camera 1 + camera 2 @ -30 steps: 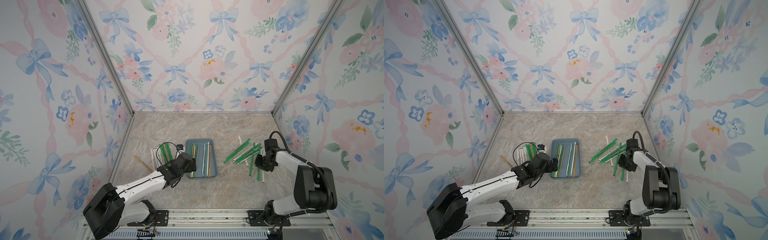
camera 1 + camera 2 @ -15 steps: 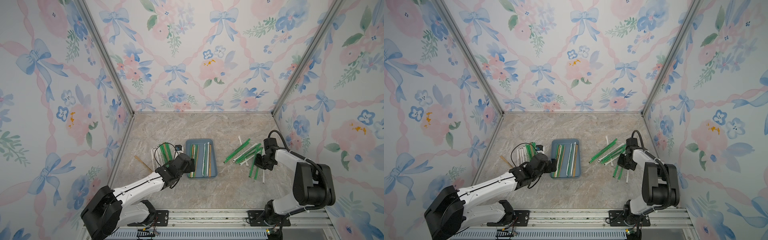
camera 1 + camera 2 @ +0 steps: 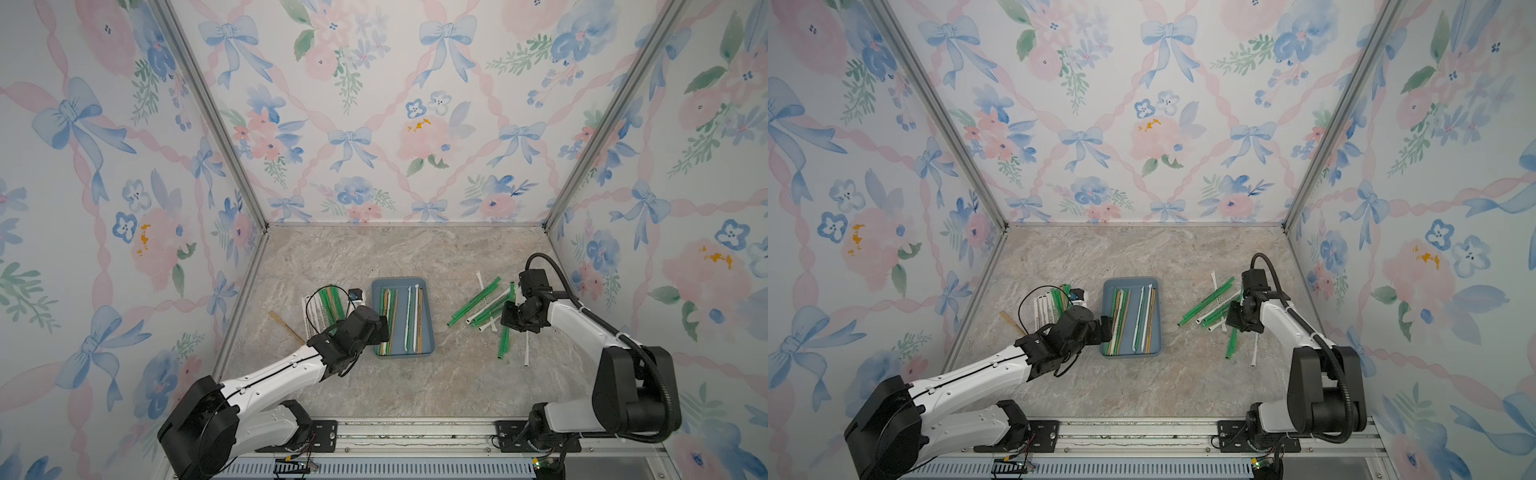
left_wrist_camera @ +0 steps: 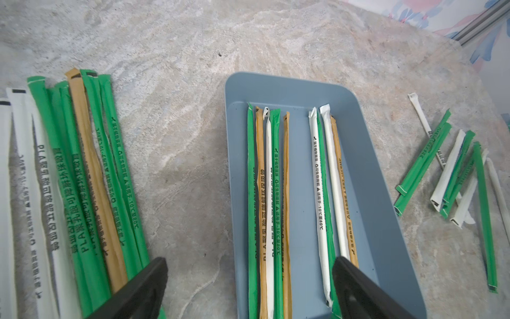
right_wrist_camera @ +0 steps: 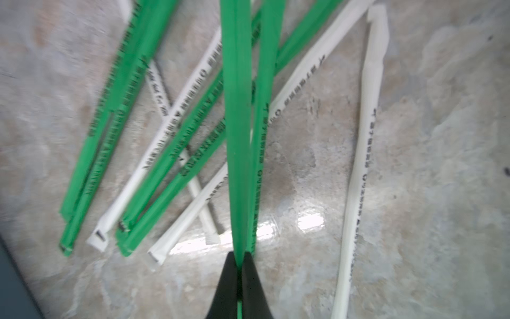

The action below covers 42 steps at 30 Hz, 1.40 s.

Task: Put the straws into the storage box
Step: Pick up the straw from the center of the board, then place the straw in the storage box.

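Right claw newly closed, wrist view shows green straw pinched

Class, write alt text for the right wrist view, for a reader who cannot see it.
The right gripper is shut on a green straw; more green and white straws lie scattered on the marbled table.

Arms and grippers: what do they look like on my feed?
Left arm and right arm: white link shells, black joint housings. A thick black ribbed hose runs along the right one; a thin black wire loops at the left wrist. Left gripper and right gripper have black tapered fingers. No markings visible.
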Tool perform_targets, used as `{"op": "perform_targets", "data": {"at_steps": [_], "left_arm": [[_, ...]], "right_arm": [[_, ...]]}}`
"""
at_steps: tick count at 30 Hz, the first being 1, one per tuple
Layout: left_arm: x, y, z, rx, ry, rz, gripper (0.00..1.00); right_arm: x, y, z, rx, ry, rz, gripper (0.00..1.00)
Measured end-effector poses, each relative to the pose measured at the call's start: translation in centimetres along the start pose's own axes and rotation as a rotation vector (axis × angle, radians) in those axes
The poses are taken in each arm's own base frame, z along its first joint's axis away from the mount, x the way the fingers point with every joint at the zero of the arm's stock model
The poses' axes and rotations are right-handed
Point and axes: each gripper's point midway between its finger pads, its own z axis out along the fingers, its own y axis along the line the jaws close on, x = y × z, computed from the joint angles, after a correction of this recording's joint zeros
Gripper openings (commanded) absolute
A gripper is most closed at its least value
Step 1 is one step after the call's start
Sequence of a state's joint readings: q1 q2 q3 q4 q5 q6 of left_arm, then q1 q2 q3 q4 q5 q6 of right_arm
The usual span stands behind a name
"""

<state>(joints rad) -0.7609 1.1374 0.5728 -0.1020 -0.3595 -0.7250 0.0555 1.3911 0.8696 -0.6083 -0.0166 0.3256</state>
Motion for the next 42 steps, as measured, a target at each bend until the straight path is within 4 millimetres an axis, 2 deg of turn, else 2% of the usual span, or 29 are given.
{"op": "perform_targets", "data": {"at_steps": [6, 10, 14, 17, 23, 26, 29, 35, 39, 42], "left_arm": [[-1.0, 2.0, -0.3, -0.034, -0.035, -0.036, 0.94], [-1.4, 4.3, -0.3, -0.081, -0.055, -0.078, 0.93], [-1.5, 6.7, -0.1, -0.137, -0.059, -0.118, 0.92], [-1.6, 8.3, 0.1, -0.177, -0.057, -0.148, 0.91], [-1.6, 11.3, 0.2, -0.241, -0.050, -0.211, 0.89], [-1.3, 12.5, 0.2, -0.266, -0.041, -0.237, 0.85], [-1.0, 13.6, 0.2, -0.290, -0.035, -0.260, 0.80], [0.1, 16.1, 0.1, -0.348, -0.017, -0.304, 0.68], [0.1, 16.7, 0.1, -0.360, -0.014, -0.319, 0.65], [0.3, 17.0, 0.2, -0.371, -0.007, -0.317, 0.59]], "right_arm": [[-2.4, 3.5, -4.8, -0.071, -0.149, -0.059, 0.05], [-1.5, 8.2, -6.2, -0.176, -0.168, -0.122, 0.05], [1.0, 14.1, -5.8, -0.309, -0.123, -0.193, 0.05], [3.0, 18.5, -4.5, -0.394, -0.065, -0.227, 0.05], [5.9, 24.5, -1.6, -0.479, 0.036, -0.247, 0.05], [6.3, 26.3, -0.8, -0.500, 0.056, -0.250, 0.05], [6.5, 27.3, -0.1, -0.510, 0.067, -0.244, 0.06], [7.2, 27.4, 1.4, -0.487, 0.097, -0.236, 0.08], [7.8, 27.5, 2.0, -0.469, 0.119, -0.248, 0.10], [8.3, 27.2, 2.4, -0.450, 0.136, -0.250, 0.15]]}}
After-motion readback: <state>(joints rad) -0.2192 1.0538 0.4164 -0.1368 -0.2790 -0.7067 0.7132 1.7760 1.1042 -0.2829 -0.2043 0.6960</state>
